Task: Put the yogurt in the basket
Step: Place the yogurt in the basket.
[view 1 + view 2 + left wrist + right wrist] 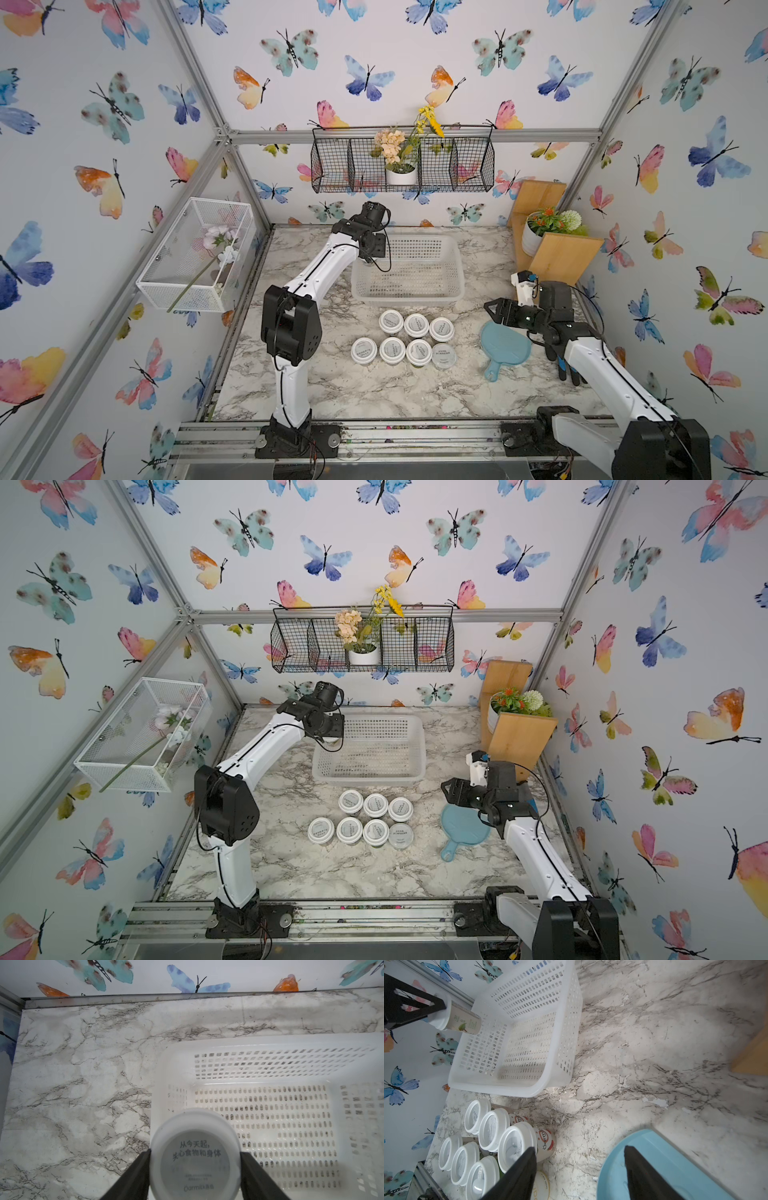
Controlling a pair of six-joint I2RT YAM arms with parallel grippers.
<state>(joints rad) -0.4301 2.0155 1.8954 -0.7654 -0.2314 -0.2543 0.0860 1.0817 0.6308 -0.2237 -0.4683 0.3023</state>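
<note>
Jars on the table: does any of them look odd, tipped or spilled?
No. All seven jars stand upright, nothing spilled. Only the right-end jar of the nearer row differs: its lid is flatter and paler, lacking the raised white rim.

A white-and-grey marble-patterned tabletop [374,386] carries everything. Toward its rear stands a low rectangular white perforated plastic basket [460,272]. Just in front of it, 7 small round white-lidded yogurt jars [416,325] stand upright in 2 close rows, 3 behind and 4 in front. To their right lies a flat light-blue paddle-shaped board [505,347]. An angled wooden stand [561,253] occupies the rear right corner.
</note>
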